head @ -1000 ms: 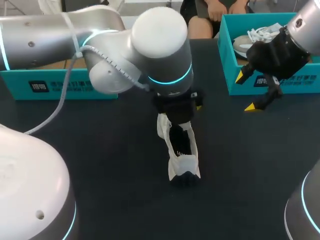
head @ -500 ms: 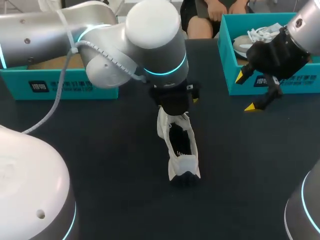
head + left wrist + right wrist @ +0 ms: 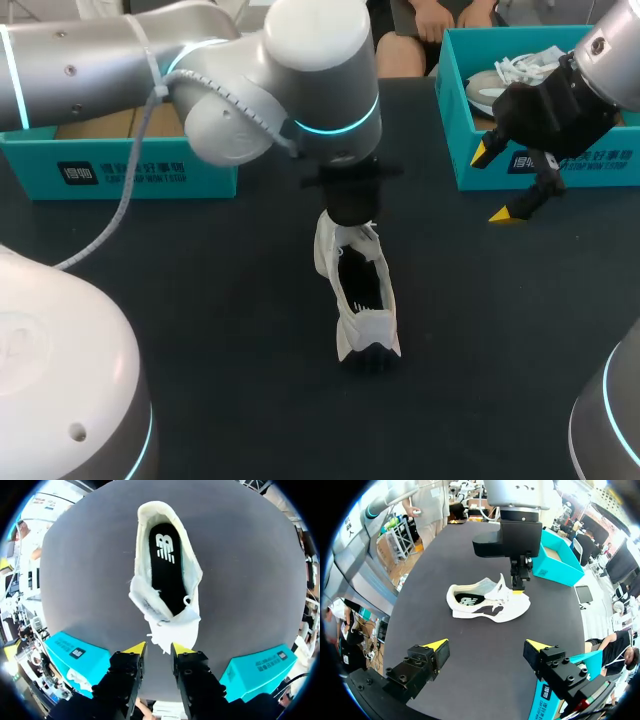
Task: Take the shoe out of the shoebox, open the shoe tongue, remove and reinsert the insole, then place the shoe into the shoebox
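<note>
Above the shoe [image 3: 175, 622]: the left gripper [image 3: 158, 649] hangs over the toe end, pointing straight down. Its jaws stand a narrow gap apart and pinch nothing. The shoe's nearest white edge lies just ahead of that gap.
Tongue [image 3: 150, 602]: it is folded up and back toward the toe, which bares the opening. That is likely why the left gripper sits at this end.
Insole [image 3: 164, 570]: black, it lies flat inside the shoe, uncovered from the heel to the tongue. Whether it has yet to be lifted or is already back in cannot be told.
Shoe: it stands upright on its sole in the middle of the table [image 3: 200, 320], heel toward the robot, well apart from both boxes.
Right gripper [image 3: 486, 647]: spread wide and empty, it is held off the table just before the right box [image 3: 560, 165], facing the shoe's side. It probably waits clear, ready to take the insole or steady the shoe.
Boxes: the right box holds the other shoe [image 3: 520, 68]. The left box [image 3: 120, 170] stands behind the left arm [image 3: 200, 60], its inside mostly hidden.
Left wrist view alone: it shows the gap between the left jaws and the full insole from above.
Right wrist view alone: it shows, from the side, the tongue standing up beside the left gripper.
Head view alone: it shows both boxes and the other shoe, but the left arm covers its own gripper there.
</note>
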`<state>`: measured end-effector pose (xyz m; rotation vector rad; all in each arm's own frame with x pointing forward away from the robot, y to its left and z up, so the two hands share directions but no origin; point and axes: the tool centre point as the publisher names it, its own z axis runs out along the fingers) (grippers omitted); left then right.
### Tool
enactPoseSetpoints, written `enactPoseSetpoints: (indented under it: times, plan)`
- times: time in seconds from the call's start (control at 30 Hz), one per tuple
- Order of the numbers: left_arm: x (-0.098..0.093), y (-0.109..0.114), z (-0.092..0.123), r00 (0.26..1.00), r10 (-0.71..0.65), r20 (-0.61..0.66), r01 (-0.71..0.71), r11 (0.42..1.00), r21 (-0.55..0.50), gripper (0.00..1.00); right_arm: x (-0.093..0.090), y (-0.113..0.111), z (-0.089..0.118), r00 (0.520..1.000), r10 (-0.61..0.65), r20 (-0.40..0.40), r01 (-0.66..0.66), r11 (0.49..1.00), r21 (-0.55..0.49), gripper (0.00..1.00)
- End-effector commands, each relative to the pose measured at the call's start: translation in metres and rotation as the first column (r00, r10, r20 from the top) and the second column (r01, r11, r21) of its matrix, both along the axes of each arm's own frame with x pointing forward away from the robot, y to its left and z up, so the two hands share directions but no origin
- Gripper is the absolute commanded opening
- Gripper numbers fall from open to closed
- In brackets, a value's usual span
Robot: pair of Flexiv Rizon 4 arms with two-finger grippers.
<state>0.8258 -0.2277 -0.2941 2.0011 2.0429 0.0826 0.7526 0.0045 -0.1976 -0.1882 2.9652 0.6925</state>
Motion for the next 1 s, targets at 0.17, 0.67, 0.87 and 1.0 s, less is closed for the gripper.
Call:
enactPoseSetpoints:
  times: [0.17,0.67,0.87,1.0]
  plan:
    - [-0.006,0.009,-0.009,0.999,-0.036,-0.025,0.036,0.999,0.018,0.32,0.001,0.001,0.0,1.0,-0.001,-0.001,0.001,1.0,-0.003,1.0]
    - [-0.033,0.013,-0.024,0.994,-0.052,-0.092,0.055,0.998,0.033,0.26,0.001,0.001,0.0,1.0,-0.001,-0.001,0.001,1.0,-0.003,1.0]
    - [-0.037,0.008,-0.028,0.994,-0.045,-0.104,0.048,0.998,0.029,0.23,0.001,0.001,0.0,1.0,-0.001,-0.001,0.001,1.0,-0.003,1.0]
    - [-0.043,0.006,-0.031,0.992,-0.048,-0.118,0.051,0.998,0.021,0.2,0.001,0.001,0.0,1.0,-0.001,-0.001,0.001,1.0,-0.003,1.0]
